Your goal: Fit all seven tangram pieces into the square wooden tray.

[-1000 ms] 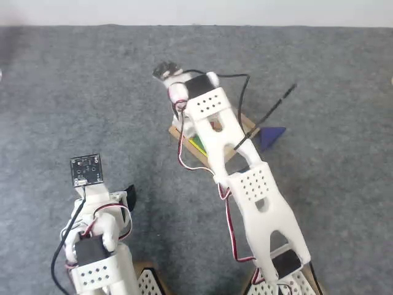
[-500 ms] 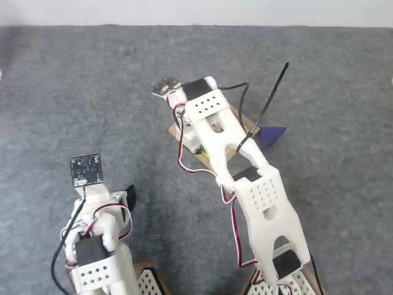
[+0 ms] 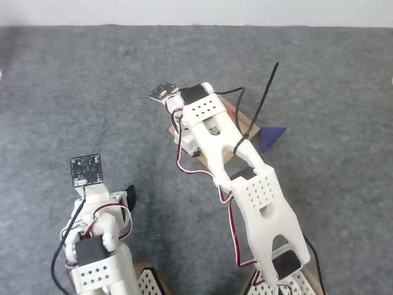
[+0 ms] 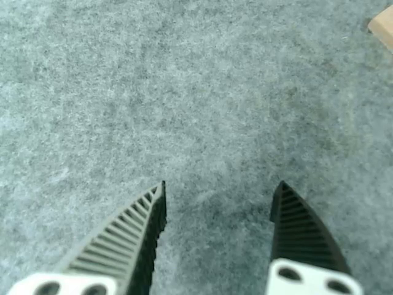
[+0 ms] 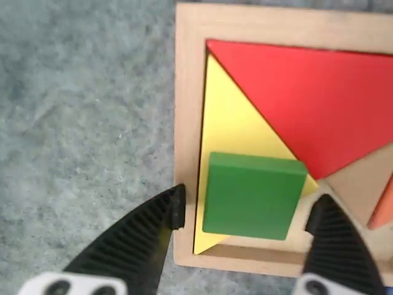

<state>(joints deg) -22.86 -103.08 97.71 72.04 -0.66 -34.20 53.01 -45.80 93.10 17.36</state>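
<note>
Under the right gripper (image 5: 249,208) sits the square wooden tray (image 5: 187,123), one corner below the spread jaws. Ahead of the fingertips the big red triangle (image 5: 307,98) and the yellow triangle (image 5: 230,117) lie flat inside it. Between the open jaws the green square (image 5: 252,193) rests on top of the yellow one, so I'd call it unplaced. An orange piece (image 5: 384,209) peeks in beside one jaw. A blue piece (image 3: 272,135) waits on the felt beside the tray. Less than half done, I'd guess. The left gripper (image 4: 221,187), jaws apart, hangs over bare felt.
</note>
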